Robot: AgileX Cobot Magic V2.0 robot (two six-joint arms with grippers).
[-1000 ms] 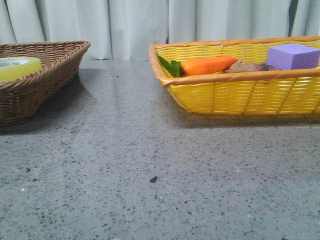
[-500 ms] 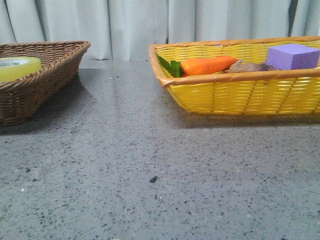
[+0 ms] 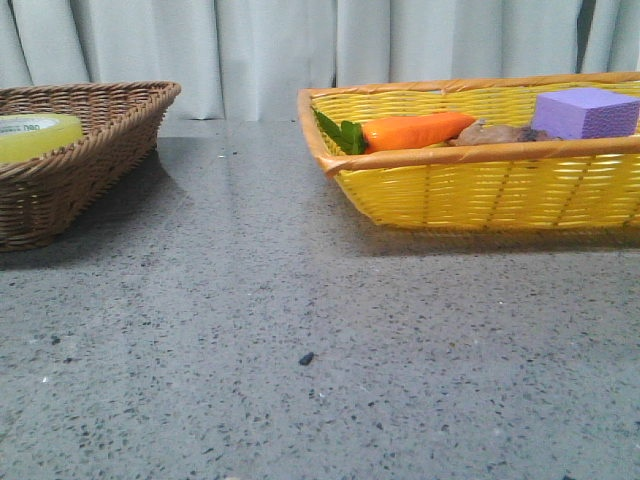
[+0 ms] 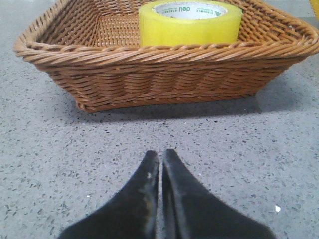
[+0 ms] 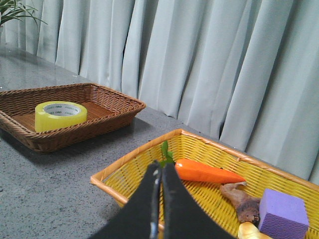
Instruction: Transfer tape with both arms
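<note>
My left claw (image 4: 160, 158) is pinched fully together, its two black fingers (image 4: 144, 199) pressed tip to tip with nothing between them, sitting low over the speckled grey bench (image 4: 60, 159) at the bottom centre of the left wrist frame. Above it in that frame stands the brown wicker basket (image 4: 149, 74), and the tape (image 4: 190, 22) lies flat inside, at top centre, white core ring up with green lettering.

My right claw (image 5: 162, 172) is likewise closed and empty, at the bottom centre of its frame, in front of the yellow basket (image 5: 124, 169). That basket holds a carrot (image 5: 207, 172), a purple foam block (image 5: 283, 213) at lower right and a brownish piece between them that I cannot identify. The tape sits in the brown basket at mid left.

In the front view neither claw shows; the tape peeks over the brown rim at the far left edge, pale curtains (image 3: 270, 50) behind.
</note>
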